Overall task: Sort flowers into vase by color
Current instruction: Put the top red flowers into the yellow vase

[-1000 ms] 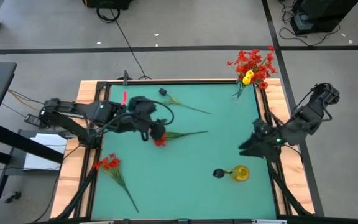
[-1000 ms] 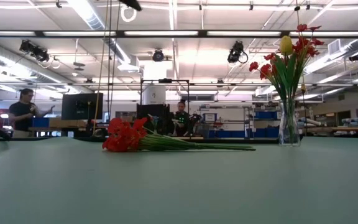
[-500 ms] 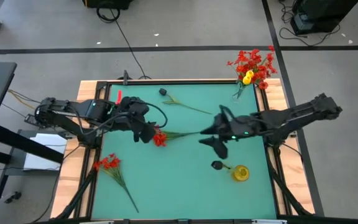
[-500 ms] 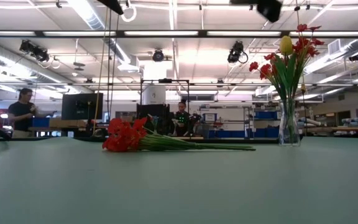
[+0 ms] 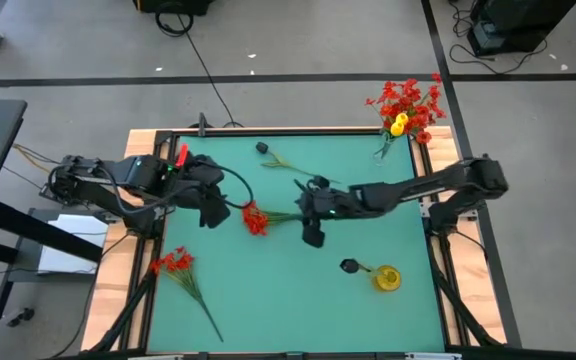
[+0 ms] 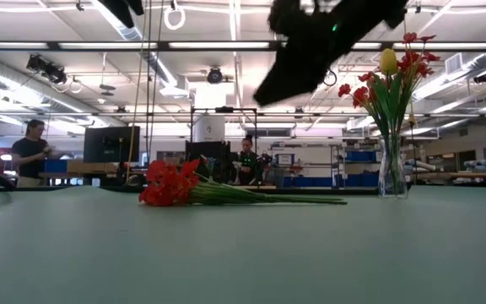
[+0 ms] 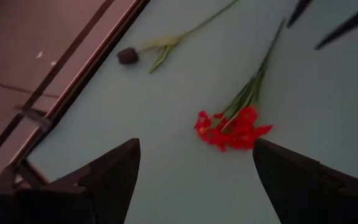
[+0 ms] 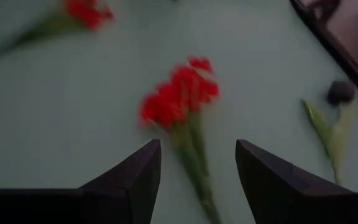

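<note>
Red-bloomed flower [image 5: 256, 219] lies flat on green stem, right claw [image 5: 312, 232] parted above it.

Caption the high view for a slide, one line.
Right claw open above the stem of a red flower on the green table; left claw open beside the bloom.

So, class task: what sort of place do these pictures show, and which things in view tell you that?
Most likely a robotics lab or workshop. The low view shows exposed ceiling ducts with strip lights, shelving with blue bins and people at monitors; from above, a green table stands on a bare floor with trailing cables.
</note>
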You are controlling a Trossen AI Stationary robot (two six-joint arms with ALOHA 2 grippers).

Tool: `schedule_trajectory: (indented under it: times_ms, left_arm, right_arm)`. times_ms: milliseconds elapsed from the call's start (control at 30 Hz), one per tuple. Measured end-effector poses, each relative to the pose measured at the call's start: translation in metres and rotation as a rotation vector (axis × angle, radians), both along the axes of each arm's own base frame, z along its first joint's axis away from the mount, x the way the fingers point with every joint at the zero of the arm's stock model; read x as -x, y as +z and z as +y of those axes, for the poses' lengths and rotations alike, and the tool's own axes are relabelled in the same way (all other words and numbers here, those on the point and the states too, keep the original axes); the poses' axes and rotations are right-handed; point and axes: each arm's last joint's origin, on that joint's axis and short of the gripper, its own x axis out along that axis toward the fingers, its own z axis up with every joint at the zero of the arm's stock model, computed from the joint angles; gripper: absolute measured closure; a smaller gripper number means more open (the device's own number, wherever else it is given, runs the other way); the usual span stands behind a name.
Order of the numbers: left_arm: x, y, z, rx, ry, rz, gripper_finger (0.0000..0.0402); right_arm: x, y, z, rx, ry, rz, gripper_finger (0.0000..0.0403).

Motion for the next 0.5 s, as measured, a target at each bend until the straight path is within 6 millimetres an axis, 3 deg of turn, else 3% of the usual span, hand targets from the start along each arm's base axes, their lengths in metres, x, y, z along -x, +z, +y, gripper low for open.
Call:
schedule_trajectory:
  times_ms: [133,267,500]
  left_arm:
    - [0.005,-0.002,0.0,0.031,0.023,0.047,0.0084]
    - [0.006,-0.003,-0.001,0.063,0.035,0.051,0.0084]
    - [0.007,-0.003,-0.008,0.084,0.05,0.025,0.0084]
  right_arm:
    - [-0.014,-0.03,-0.022,-0.037,-0.038,0.064,0.0189]
    - [-0.025,-0.05,-0.038,-0.055,0.03,0.08,0.0188]
    - [-0.047,-0.074,-0.048,-0.034,0.206,0.114,0.0188]
